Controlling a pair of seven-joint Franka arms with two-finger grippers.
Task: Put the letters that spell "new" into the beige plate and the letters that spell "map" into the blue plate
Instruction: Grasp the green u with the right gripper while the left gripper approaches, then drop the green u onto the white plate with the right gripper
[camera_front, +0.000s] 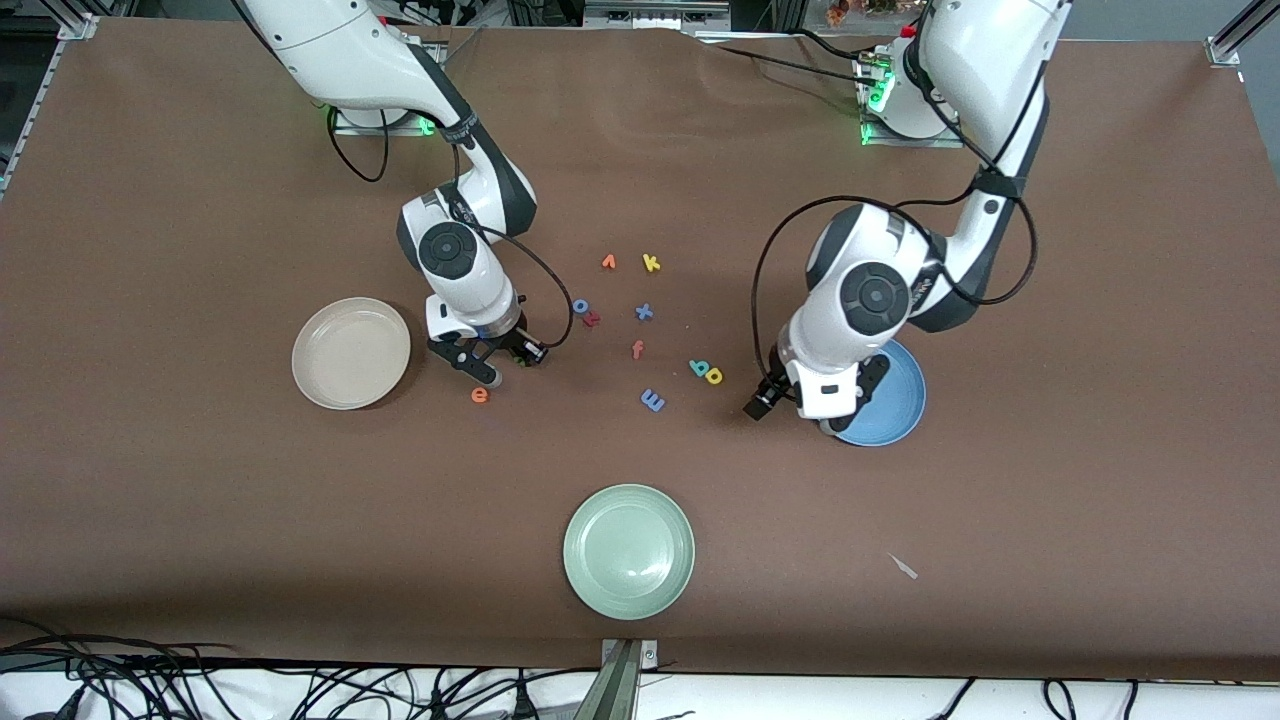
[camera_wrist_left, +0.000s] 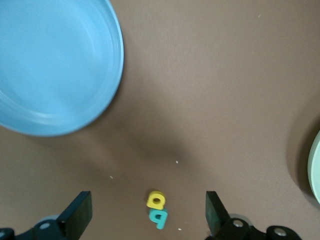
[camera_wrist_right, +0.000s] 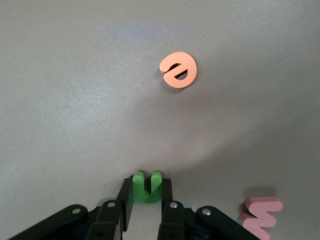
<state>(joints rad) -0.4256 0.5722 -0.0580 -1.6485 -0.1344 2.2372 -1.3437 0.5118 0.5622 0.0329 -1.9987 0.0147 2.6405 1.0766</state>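
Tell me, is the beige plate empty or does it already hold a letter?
Empty. The beige plate shows only its bare cream inside in the front view; the orange e lies on the table beside it.

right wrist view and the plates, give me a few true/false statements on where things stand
1. The right gripper has its fingers shut on the green n. True.
2. The orange e lies in the beige plate. False: it lies on the table, beside that plate.
3. The left gripper is open, holding nothing. True.
4. The yellow a and teal p lie in the blue plate. False: both are on the table.
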